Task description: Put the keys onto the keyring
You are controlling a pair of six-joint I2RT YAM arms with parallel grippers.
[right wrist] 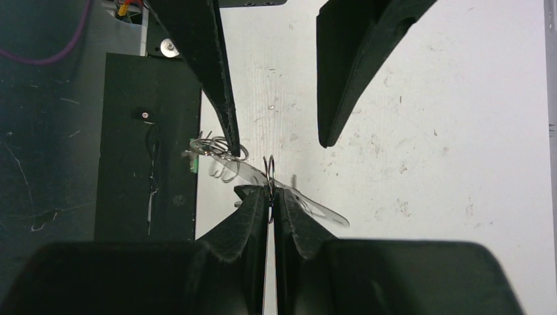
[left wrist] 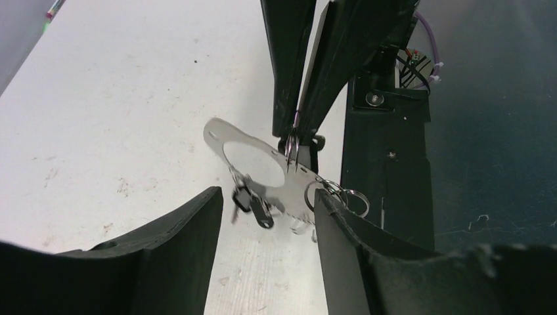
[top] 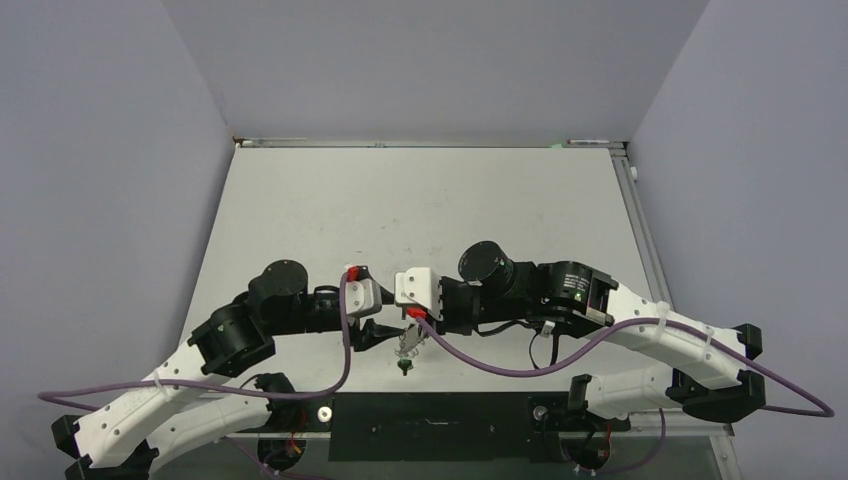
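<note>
Both arms met high over the near edge of the white table (top: 420,200), wrists facing each other. My right gripper (right wrist: 270,191) was clamped tight, with the fingers pressed together on a thin wire ring of the keyring (right wrist: 269,172), holding it up off the surface. The keyring's flat pale strap (left wrist: 244,152) had a big round hole in it. In the right wrist view it ran edge-on and tilted, just past the pinch point.

My left gripper (left wrist: 268,197) stood at a middling gap and held nothing. Its fingers sat on either side of the strap. One fingertip (left wrist: 323,200) touched the cluster of split rings (left wrist: 345,195) at the strap's end; the other was clear of the metal.

The keys (left wrist: 253,205), two with black heads as far as I could see, hung just below the strap, near that free finger. I couldn't tell if they were threaded on a ring or on the short chain: too small, partly blurred.

In the top view the small green piece (top: 404,366) dangled at the bottom of the assembly, near the black plate (top: 450,425) between the arm bases. Purple cables (top: 500,365) looped from both wrists, apart from the keyring.
</note>
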